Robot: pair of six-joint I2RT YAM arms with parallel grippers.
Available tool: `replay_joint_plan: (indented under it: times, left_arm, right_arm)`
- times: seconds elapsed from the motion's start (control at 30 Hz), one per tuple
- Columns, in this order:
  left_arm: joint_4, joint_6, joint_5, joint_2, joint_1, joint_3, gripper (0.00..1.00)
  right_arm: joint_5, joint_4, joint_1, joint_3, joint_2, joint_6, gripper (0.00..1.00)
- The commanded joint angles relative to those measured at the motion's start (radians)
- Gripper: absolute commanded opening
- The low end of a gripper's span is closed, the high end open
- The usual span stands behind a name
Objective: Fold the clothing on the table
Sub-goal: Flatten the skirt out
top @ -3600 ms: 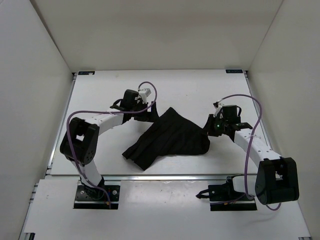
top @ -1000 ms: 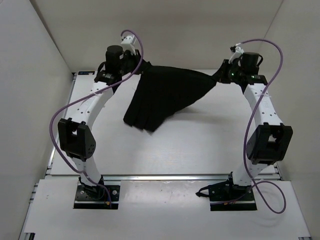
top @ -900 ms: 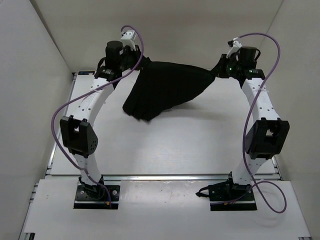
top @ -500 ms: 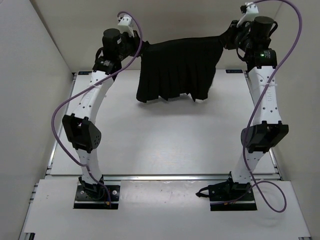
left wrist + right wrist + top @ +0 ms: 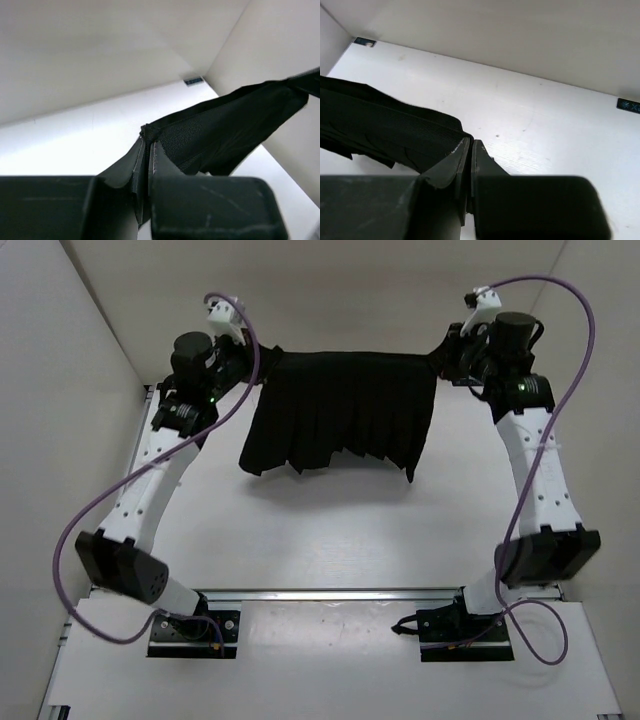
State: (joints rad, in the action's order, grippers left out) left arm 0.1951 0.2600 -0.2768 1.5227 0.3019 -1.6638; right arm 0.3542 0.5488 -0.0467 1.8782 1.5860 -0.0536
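The clothing (image 5: 345,410), a black pleated garment, hangs spread in the air above the far half of the table (image 5: 340,530). My left gripper (image 5: 262,365) is shut on its top left corner and my right gripper (image 5: 438,360) is shut on its top right corner. The waistband runs taut between them and the pleated hem dangles toward the table. In the left wrist view the clothing (image 5: 225,130) leads off to the right from the pinched jaws of the left gripper (image 5: 148,145). Seen from the right wrist, the clothing (image 5: 385,127) stretches left from the right gripper (image 5: 470,145).
White walls (image 5: 70,350) close in the table on the left, right and back. A metal rail (image 5: 330,593) runs along the front edge, with both arm bases (image 5: 190,625) bolted below it. Purple cables (image 5: 575,330) loop off both raised arms.
Both arms have lifted the garment off the table and pulled its top edge apart. In the last half second they came down slightly and toward me, and the left arm swung left.
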Motion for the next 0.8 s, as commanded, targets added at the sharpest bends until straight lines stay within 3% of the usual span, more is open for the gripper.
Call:
replay_joint_plan:
  times: [0.0, 0.13, 0.2, 0.3, 0.5, 0.6, 0.77]
  left_arm:
    - [-0.011, 0.018, 0.108, -0.276, -0.044, 0.137, 0.00]
    - [-0.043, 0.087, 0.133, -0.559, -0.008, 0.485, 0.00]
    - [-0.046, 0.145, 0.110, -0.709, -0.021, 0.620, 0.00]
    - [0.084, 0.159, 0.113, -0.757, -0.040, 0.636, 0.00]
    - [0.156, 0.235, 0.139, -0.843, -0.001, 0.647, 0.00]
    - [0.232, 0.197, 0.100, -0.774, -0.017, 0.538, 0.00]
    - [0.222, 0.148, 0.157, -0.648, -0.003, 0.516, 0.00]
  right_arm:
    - [-0.190, -0.104, -0.008, -0.223, -0.286, 0.031, 0.00]
    - [-0.140, -0.142, 0.025, -0.592, -0.625, -0.043, 0.00]
    - [-0.124, -0.093, 0.044, -0.658, -0.725, -0.039, 0.00]
    - [-0.129, 0.042, 0.045, -0.695, -0.802, -0.031, 0.00]
    - [-0.057, -0.007, 0.030, -0.755, -0.805, -0.081, 0.00]
    - [-0.001, -0.041, 0.041, -0.719, -0.767, -0.132, 0.00]
    - [0.015, -0.114, 0.062, -0.744, -0.667, -0.127, 0.00]
